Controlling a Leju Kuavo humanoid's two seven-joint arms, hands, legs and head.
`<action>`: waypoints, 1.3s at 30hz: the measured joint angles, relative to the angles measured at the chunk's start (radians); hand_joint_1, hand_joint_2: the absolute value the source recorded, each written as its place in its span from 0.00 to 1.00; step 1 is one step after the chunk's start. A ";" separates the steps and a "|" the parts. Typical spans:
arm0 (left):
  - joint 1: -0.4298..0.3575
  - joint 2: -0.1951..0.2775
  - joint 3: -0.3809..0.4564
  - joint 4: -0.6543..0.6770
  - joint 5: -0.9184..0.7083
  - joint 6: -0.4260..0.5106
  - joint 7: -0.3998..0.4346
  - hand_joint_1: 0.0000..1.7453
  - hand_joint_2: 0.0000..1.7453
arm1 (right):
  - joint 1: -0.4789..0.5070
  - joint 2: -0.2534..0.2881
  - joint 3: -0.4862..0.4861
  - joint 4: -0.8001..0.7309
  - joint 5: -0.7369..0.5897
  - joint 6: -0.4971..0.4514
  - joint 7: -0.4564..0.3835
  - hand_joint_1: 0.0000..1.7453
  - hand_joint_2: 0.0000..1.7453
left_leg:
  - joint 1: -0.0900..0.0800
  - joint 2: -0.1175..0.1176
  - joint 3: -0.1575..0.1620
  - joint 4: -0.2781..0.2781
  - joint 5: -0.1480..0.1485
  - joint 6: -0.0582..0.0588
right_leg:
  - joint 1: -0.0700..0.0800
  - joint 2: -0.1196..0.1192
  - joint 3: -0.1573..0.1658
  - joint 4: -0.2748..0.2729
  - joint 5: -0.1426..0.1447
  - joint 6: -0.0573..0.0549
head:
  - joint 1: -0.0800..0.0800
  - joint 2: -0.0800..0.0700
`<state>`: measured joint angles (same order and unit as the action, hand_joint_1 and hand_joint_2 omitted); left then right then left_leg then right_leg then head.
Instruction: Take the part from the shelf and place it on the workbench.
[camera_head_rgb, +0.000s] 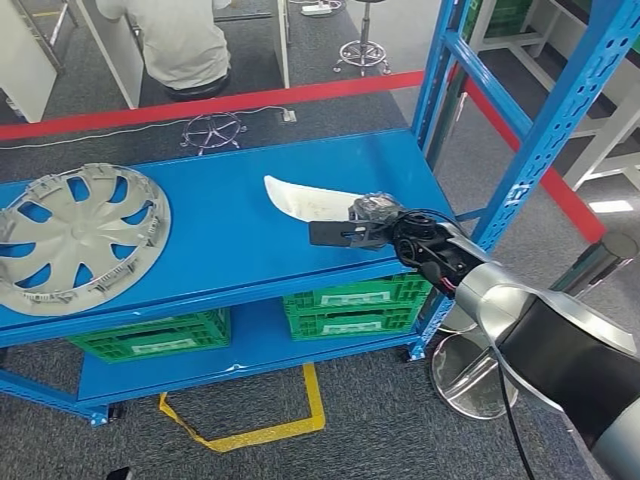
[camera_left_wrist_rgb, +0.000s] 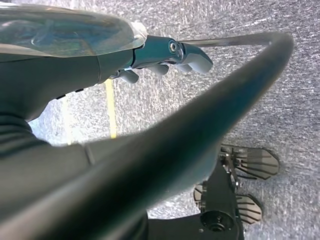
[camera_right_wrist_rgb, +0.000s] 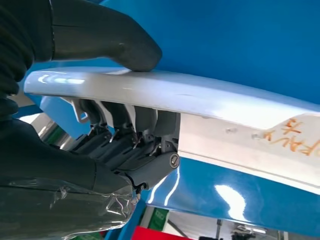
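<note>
Your right hand (camera_head_rgb: 362, 228) reaches over the front right part of the blue shelf (camera_head_rgb: 226, 225) and has hold of the white curved part (camera_head_rgb: 306, 199). From the right wrist camera you can see the thumb (camera_right_wrist_rgb: 113, 42) pressed on one face of the part (camera_right_wrist_rgb: 181, 95) and the dark fingers (camera_right_wrist_rgb: 128, 125) curled against the opposite face, so the part is clamped between them. One end of the part sits in the hand; the other end points toward the middle of the shelf. You cannot tell whether the part rests on the shelf surface or is just above it. Orange handwriting (camera_right_wrist_rgb: 298, 137) marks a pale patch on the part.

Your left hand (camera_left_wrist_rgb: 166, 55) hangs over grey carpet, its fingers fairly straight and apart, with nothing in it.

On the left end of the same shelf lies a grey wheel cover (camera_head_rgb: 75, 235), well apart from the part. Green crates (camera_head_rgb: 355, 305) stand on the lower shelf. A yellow floor marking (camera_head_rgb: 249, 430) lies in front of the rack, and a red line (camera_head_rgb: 226, 100) runs across the floor behind it. A seated person (camera_head_rgb: 177, 40) is beyond that line.
</note>
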<state>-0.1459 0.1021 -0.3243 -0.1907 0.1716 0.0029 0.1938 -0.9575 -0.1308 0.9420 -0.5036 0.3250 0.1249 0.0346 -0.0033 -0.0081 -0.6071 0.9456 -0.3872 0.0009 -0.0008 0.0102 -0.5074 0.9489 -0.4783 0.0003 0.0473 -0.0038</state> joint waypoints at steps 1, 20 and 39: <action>0.001 0.000 0.000 0.000 0.003 -0.001 -0.002 0.00 1.00 | 0.000 0.000 0.000 -0.001 -0.001 0.000 0.000 1.00 1.00 | 0.000 0.000 0.000 0.000 0.000 0.000 | 0.000 0.000 0.000 0.000 0.000 0.000 | 0.000 0.000; 0.006 0.005 0.000 0.000 0.023 0.006 -0.055 0.00 1.00 | -0.005 0.000 0.003 -0.007 -0.011 0.002 -0.008 1.00 1.00 | 0.000 0.000 0.001 0.000 0.000 0.000 | 0.000 0.000 0.001 0.000 0.000 0.000 | 0.000 0.000; 0.019 0.011 0.000 0.000 0.058 0.029 -0.055 0.00 1.00 | -0.006 0.007 0.024 -0.007 -0.001 -0.118 0.062 1.00 1.00 | 0.000 -0.001 0.001 0.000 0.000 0.000 | 0.000 -0.001 0.002 0.000 0.000 0.000 | 0.000 0.000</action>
<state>-0.1267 0.1129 -0.3243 -0.1907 0.2300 0.0316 0.1385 -0.9632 -0.1239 0.9663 -0.5108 0.3237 0.0066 0.0967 -0.0035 -0.0087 -0.6063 0.9454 -0.3872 0.0009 -0.0006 0.0095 -0.5059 0.9489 -0.4784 0.0003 0.0473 -0.0038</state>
